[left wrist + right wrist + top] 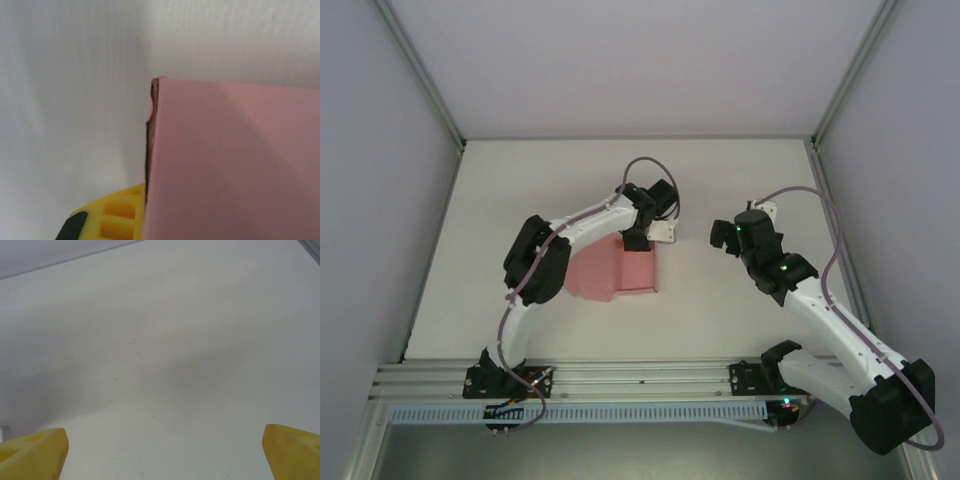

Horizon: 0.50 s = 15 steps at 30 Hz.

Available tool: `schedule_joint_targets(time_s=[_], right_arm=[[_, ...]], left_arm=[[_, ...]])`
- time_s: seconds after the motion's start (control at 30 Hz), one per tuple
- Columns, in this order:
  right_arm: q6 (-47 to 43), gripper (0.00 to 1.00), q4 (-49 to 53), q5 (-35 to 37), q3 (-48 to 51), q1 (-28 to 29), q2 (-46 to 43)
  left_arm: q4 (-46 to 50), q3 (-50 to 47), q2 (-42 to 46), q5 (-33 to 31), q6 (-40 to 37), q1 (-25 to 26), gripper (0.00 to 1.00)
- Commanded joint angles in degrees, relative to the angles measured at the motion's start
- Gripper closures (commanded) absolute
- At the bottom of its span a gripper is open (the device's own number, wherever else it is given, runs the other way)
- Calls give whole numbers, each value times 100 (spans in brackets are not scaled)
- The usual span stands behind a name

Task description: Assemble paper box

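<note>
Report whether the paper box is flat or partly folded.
Partly folded: the paper box has a darker panel raised beside a flatter, paler part.

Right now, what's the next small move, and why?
Probably bring the right gripper left toward the paper box: its jaws stand open, apart from the box, while the left gripper seems shut on one raised panel, and cannot fold the others alone.

A robot test cell in a lab: a bare white table [740, 310] boxed in by plain pale walls [380, 220], with a left arm [535, 265] and a right arm [830, 320] bolted to an aluminium rail [640, 375] above a slotted cable duct [640, 412].
</note>
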<state>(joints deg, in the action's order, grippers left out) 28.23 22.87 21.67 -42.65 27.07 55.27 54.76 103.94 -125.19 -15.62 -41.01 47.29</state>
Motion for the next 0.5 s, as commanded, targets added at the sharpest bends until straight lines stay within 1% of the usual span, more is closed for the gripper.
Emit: schedule_joint_targets(time_s=[0.0,0.07,0.1,0.17,0.2,0.4,0.43,0.47], right_arm=[[215,0,137,114,112,-43,-16],[255,0,138,85,160,-53,-16],[261,0,130,41,176,-56,-24],[258,0,121,7,196,-70,-38],[238,0,121,-21,204,-72,-40],[-124,0,81,-258,145,-105,19],[-222,0,11,-349,144,-107,38],[-371,0,-94,-528,144,-121,62]], left_arm=[[279,593,-521,-398,23,37,88],[264,743,-672,-377,34,83,73],[230,784,-722,-360,30,112,60],[129,787,-689,-310,30,136,45],[86,776,-649,-240,28,139,34],[-530,351,21,117,17,140,16],[-633,268,160,167,36,141,3],[-758,180,311,227,56,141,0]])
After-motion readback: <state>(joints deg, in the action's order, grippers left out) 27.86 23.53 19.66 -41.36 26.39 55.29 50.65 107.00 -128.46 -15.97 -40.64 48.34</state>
